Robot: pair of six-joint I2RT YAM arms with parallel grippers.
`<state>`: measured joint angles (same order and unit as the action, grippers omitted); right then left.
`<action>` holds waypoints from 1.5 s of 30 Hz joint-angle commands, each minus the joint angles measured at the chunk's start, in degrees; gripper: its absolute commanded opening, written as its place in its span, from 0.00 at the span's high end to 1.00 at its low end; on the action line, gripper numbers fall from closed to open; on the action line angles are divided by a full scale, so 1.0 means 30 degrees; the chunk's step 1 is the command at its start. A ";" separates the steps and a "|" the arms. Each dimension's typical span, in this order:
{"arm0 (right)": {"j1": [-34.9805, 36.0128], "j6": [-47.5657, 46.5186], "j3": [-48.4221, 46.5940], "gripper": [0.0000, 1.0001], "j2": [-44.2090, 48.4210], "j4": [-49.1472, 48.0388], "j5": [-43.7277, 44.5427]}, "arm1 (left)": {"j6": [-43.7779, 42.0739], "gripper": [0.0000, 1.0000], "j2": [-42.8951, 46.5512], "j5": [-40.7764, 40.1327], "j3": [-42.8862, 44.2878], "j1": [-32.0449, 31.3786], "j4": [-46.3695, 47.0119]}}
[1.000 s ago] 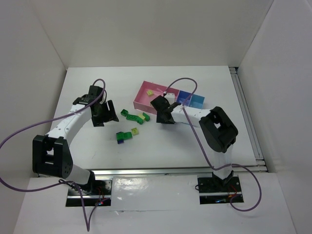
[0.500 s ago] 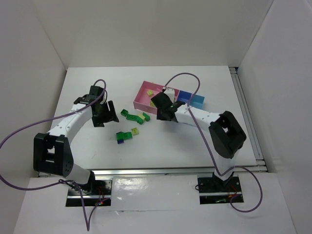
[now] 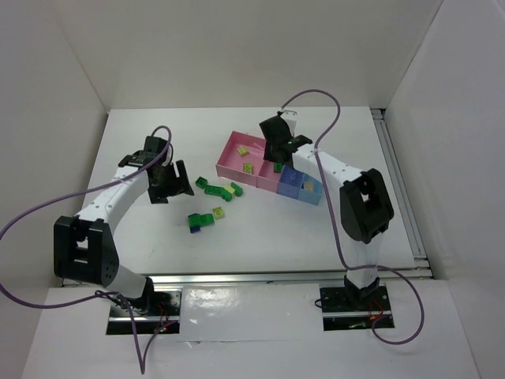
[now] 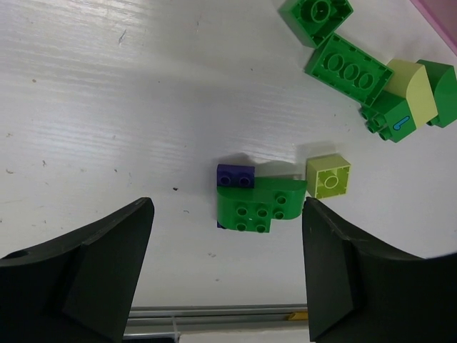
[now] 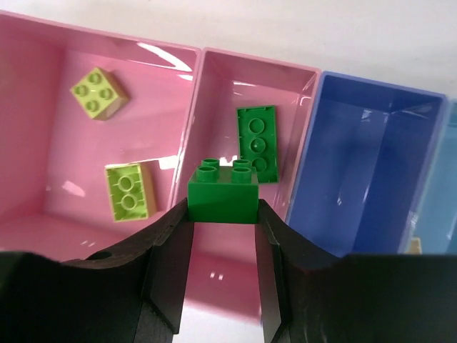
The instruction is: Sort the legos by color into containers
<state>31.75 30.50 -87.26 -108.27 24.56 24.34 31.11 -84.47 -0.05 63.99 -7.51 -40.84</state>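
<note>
R pincer (image 5: pixel 223 213) clamped on green brick (image 5: pixel 223 191), above 2nd pink bin (image 5: pixel 218 107) w/ another green brick (image 5: pixel 255 143) inside. L pincer (image 4: pixel 227 214) apart over tabletop (image 4: pixel 107 107); loose legos (image 3: pixel 213 189) at 8 o'clock from containers (image 3: pixel 233 158).

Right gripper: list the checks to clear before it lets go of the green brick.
1. Grip: green brick held squarely between the right gripper fingers: ok.
2. Position: in the wrist view the brick lines up with the second pink bin, not the blue bin: ok.
3. Colour match: that bin holds a flat green brick, and the lime bricks lie in the first pink bin: ok.
4. Drop height above the bin floor: cannot tell.
5. Left gripper open and well away from the bins: ok.
</note>
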 commanded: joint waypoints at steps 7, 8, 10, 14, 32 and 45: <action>-0.0153 -0.0646 -0.1820 0.38 -0.1674 0.0018 -0.0613 | -0.0615 0.13 0.2018 -0.0363 0.0061 -0.0398 -0.1475; -0.0153 -0.0646 -0.1820 0.38 -0.1355 0.0018 -0.0613 | -0.0615 0.13 0.2226 -0.0363 0.0058 -0.0398 -0.1475; 0.0021 -0.0880 -0.1470 0.38 -0.0710 0.0018 -0.0410 | -0.0441 0.13 0.2577 -0.0102 -0.0437 -0.0574 -0.1475; 0.0549 -0.1232 -0.0504 0.40 0.0608 0.0368 -0.0405 | -0.0264 0.13 0.3368 0.0079 -0.0995 -0.0749 -0.1475; 0.6817 -0.5657 -0.0705 0.27 -0.0764 0.1187 -0.7989 | 0.2136 0.14 0.2460 -0.1210 -0.0792 -0.0751 -0.1328; 0.7259 -0.3841 -0.2314 0.29 -0.4074 0.1246 -0.7527 | 0.2607 0.14 0.2843 0.0165 -0.2110 0.0364 -0.0801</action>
<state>53.12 17.52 -90.13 -118.87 28.12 1.32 37.95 -77.38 -0.86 57.49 -6.81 -44.31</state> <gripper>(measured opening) 0.713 0.862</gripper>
